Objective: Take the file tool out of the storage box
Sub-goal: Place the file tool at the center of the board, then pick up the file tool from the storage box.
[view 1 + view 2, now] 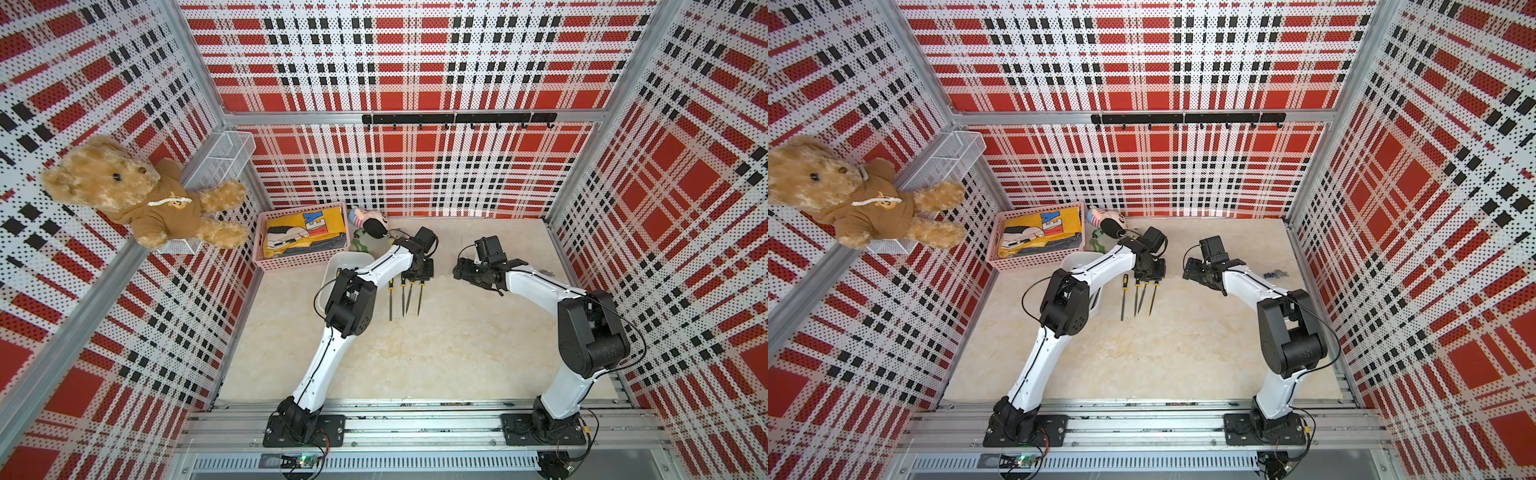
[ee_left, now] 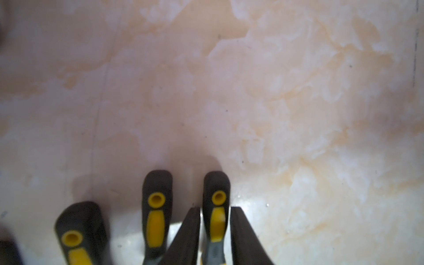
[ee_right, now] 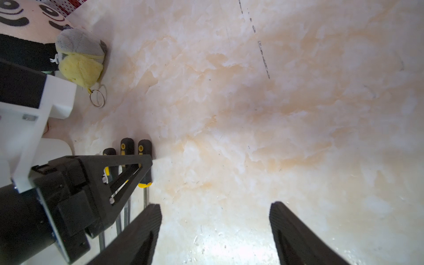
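Observation:
Several file tools with black and yellow handles lie side by side on the marble table, tips toward the front; the rightmost file (image 1: 421, 297) (image 1: 1154, 297) lies nearest the right arm. My left gripper (image 1: 417, 274) (image 1: 1150, 272) (image 2: 215, 207) hangs over their handles. Its jaws stand either side of that file's handle (image 2: 216, 206), with a thin gap on each side. The white storage box (image 1: 345, 262) (image 1: 1077, 259) sits just left of the files, largely hidden by my left arm. My right gripper (image 1: 459, 272) (image 3: 216, 204) hovers open and empty to the right of the files.
A pink lattice basket (image 1: 299, 262) holding yellow cloth stands behind the box. Plush toys (image 1: 372, 222) and a small keychain plush (image 3: 80, 59) lie at the back. A teddy bear (image 1: 137, 191) and a wire-mesh basket hang on the left wall. A hook rail (image 1: 457, 118) crosses the back wall.

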`<state>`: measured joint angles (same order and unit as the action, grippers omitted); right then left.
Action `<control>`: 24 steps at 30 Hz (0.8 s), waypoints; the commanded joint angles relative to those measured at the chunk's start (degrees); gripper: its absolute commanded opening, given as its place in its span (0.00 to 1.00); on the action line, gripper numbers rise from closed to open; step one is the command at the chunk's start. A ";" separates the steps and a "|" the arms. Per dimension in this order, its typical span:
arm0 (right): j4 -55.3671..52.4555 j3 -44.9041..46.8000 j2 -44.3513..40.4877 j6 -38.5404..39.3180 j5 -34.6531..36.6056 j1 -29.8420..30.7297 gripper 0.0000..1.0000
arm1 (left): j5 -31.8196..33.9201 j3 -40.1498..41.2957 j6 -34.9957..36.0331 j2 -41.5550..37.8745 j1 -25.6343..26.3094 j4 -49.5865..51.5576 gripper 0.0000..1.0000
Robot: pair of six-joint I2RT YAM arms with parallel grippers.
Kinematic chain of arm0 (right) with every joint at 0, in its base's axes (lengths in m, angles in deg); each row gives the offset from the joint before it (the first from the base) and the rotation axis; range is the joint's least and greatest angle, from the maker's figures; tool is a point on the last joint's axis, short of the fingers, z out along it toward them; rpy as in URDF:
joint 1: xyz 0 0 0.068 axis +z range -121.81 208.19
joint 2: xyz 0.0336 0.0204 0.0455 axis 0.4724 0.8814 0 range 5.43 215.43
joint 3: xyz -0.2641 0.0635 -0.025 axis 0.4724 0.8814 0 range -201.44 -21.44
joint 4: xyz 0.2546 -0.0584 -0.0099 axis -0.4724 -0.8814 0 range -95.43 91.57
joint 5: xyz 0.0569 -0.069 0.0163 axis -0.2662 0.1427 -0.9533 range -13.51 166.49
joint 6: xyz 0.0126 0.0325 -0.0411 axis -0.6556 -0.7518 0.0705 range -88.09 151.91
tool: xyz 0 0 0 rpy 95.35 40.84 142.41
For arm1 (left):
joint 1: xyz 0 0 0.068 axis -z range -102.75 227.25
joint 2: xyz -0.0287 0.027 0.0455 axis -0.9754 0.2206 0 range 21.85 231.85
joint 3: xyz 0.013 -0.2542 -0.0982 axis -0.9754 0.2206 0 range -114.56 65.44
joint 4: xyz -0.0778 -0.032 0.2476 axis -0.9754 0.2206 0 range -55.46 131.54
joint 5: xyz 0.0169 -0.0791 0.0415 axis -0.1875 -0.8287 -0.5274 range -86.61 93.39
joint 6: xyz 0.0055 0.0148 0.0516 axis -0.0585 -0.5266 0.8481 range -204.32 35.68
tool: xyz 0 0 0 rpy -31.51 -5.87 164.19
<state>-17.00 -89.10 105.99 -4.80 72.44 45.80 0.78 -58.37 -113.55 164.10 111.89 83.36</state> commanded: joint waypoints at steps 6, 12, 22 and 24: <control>0.28 -1.46 -0.44 -0.12 -0.03 0.02 0.82 | -1.89 -5.16 0.41 -5.90 -2.10 -0.71 0.32; 0.70 -1.95 0.54 -0.21 0.06 0.90 0.82 | 2.48 0.45 1.74 -15.86 -8.28 1.40 0.31; 0.84 -4.40 3.71 -0.64 -0.16 2.30 0.82 | 11.66 20.88 6.03 -24.98 -22.56 0.78 0.29; 0.57 -4.85 4.23 -0.49 -0.44 2.39 0.82 | 13.06 21.95 6.54 -24.45 -23.40 0.84 0.29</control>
<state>-16.71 -92.75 108.81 -5.24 72.24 47.79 10.48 -38.30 -109.25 138.66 88.45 83.18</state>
